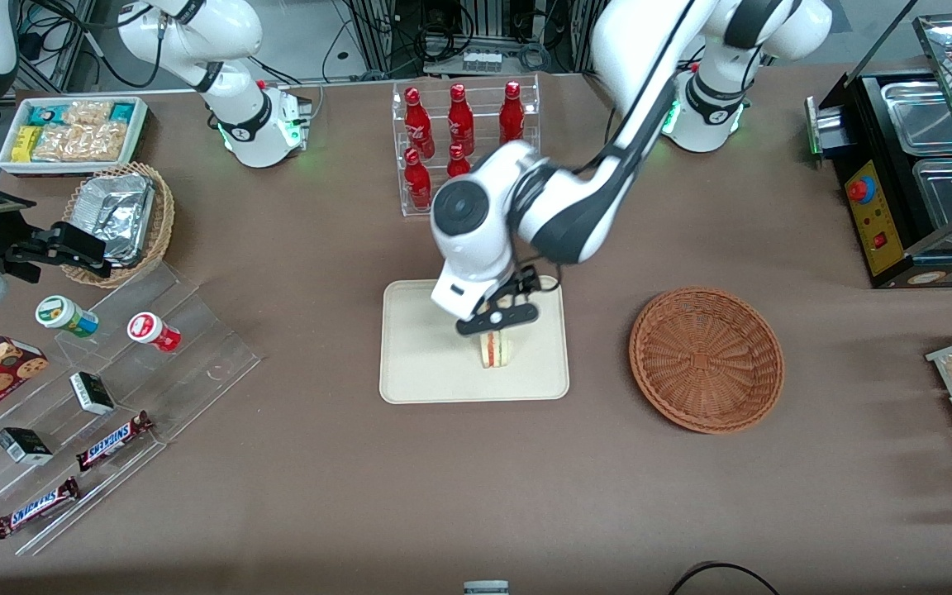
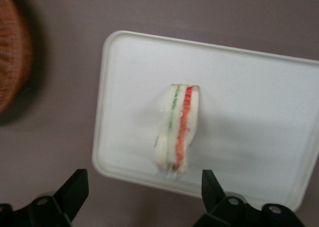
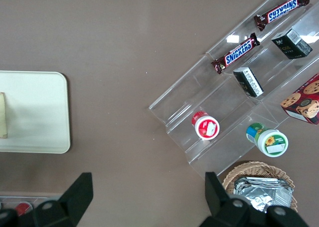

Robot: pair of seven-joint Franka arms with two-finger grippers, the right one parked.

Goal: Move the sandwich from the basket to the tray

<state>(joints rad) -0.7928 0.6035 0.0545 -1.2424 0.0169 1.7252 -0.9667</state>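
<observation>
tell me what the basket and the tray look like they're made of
The basket looks like woven wicker, reddish-brown: the weave rings are plain to see. The tray seems to be smooth matte plastic, cream, with moulded rounded corners, though that is a guess. The open gripper hovers over the sandwich on it.

sandwich [image 2: 178,132] on tray [image 2: 249,87]; gripper [image 2: 142,197] above, fingers spread.

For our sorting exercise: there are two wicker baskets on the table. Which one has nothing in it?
The reddish-brown basket beside the tray, empty. The lighter wicker basket holds crumpled foil. The gripper is open above the sandwich.
</observation>
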